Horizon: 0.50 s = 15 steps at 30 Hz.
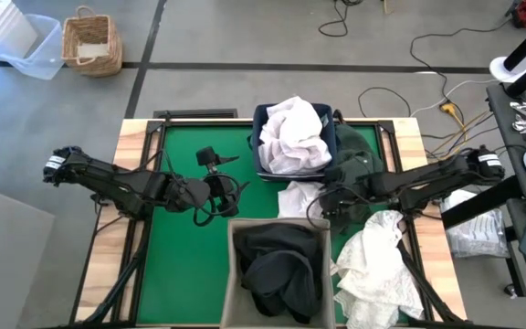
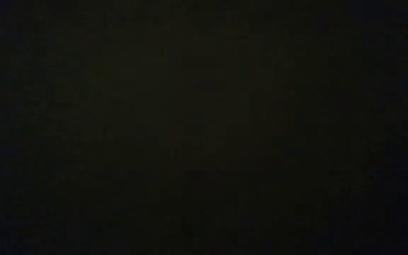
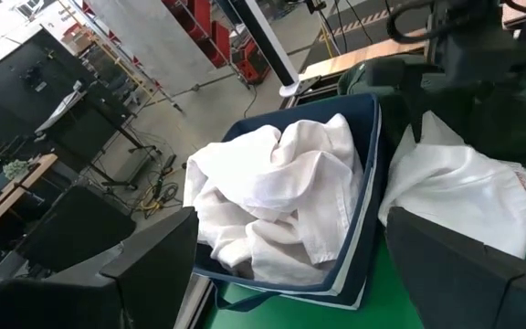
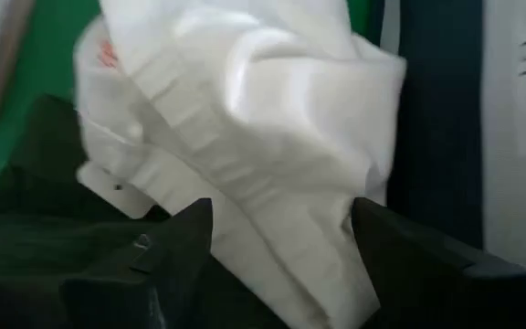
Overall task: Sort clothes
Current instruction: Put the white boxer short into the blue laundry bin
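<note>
A navy bin (image 1: 336, 146) at the table's far middle holds white clothes (image 1: 290, 137) (image 3: 281, 192). A beige bin (image 1: 236, 274) at the near edge holds dark clothes (image 1: 279, 270). A white garment (image 1: 298, 196) (image 4: 245, 119) lies on the green mat between the two bins, next to a dark green garment (image 1: 359, 164). My right gripper (image 1: 323, 203) (image 4: 281, 265) is open just over the white garment, pointing steeply down, one finger on either side of its fold. My left gripper (image 1: 222, 192) (image 3: 290, 283) hangs open over the mat, left of the bins. The low view is dark. My right gripper comes at the white garment's near fold (image 4: 290, 238) from above and from the table's right, its open fingers (image 4: 176, 251) on either side of the cloth. Whether the fingers touch the cloth, I cannot tell. The garment lies slack on the mat.
Another wrinkly white garment (image 1: 377, 265) lies at the table's near right corner, partly over the edge. A black finger of my open left gripper is over the mat at the far left. Bare green mat (image 1: 176, 265) lies left of the beige bin.
</note>
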{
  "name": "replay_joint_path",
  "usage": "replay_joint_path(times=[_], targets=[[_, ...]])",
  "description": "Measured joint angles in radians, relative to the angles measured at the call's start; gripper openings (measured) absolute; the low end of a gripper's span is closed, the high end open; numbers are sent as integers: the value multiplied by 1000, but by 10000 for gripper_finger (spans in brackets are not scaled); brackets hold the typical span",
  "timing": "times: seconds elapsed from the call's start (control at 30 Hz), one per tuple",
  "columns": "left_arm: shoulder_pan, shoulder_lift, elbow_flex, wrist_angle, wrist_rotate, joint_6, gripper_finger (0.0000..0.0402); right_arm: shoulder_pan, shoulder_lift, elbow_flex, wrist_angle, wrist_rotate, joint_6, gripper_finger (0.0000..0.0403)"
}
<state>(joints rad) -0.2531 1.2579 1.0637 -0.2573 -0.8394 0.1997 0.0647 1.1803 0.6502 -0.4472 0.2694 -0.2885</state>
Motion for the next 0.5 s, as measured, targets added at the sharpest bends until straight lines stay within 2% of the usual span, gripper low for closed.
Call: replay_joint_path(times=[0.2, 0.5], targets=[[0, 0, 0, 0, 0, 0, 327, 0, 85, 0, 29, 69, 0, 264], [0, 0, 0, 0, 0, 0, 327, -6, 156, 1, 48, 92, 4, 220]])
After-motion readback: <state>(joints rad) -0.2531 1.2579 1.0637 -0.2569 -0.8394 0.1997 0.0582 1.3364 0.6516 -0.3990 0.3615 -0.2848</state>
